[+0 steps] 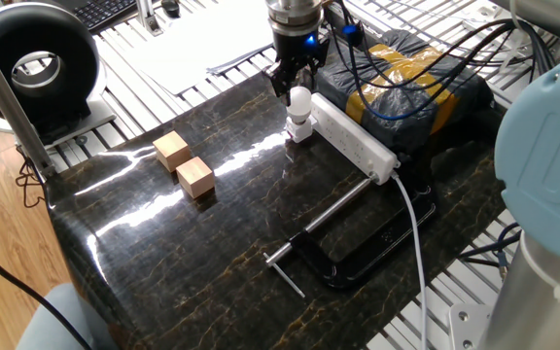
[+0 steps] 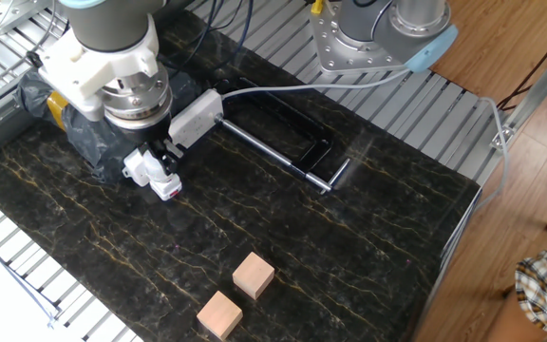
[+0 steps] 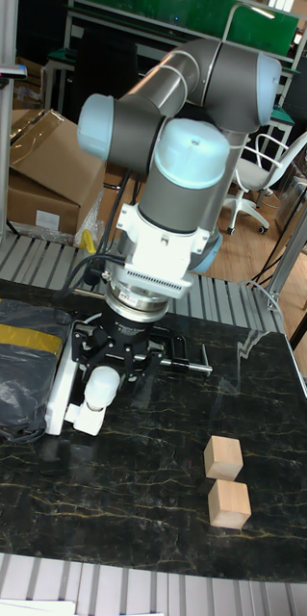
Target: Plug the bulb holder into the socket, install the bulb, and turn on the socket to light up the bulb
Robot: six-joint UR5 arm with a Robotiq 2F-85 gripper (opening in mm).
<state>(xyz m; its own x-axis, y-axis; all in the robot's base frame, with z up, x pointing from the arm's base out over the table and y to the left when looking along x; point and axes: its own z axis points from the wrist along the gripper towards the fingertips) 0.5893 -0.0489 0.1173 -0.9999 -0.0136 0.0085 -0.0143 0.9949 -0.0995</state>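
Observation:
The socket (image 1: 356, 136) is a long white strip lying at the far side of the dark marble table, with its cable running off toward the clamp. The bulb holder (image 1: 300, 129) sits against the strip's far left end, and the bulb (image 1: 300, 99) stands upright in it. My gripper (image 1: 295, 86) hangs just above the bulb, open. In the tall fixed view its fingers (image 3: 136, 364) stand wide on either side of the bulb (image 3: 100, 385), clear of it, above the holder (image 3: 86, 417). From the other fixed view the holder (image 2: 166, 186) shows under the gripper (image 2: 164, 152).
Two tan wooden cubes (image 1: 171, 149) (image 1: 195, 176) sit on the left part of the table. A black clamp (image 1: 358, 243) with a steel bar lies flat on the table near the cable. A black and yellow bag (image 1: 416, 78) lies behind the strip.

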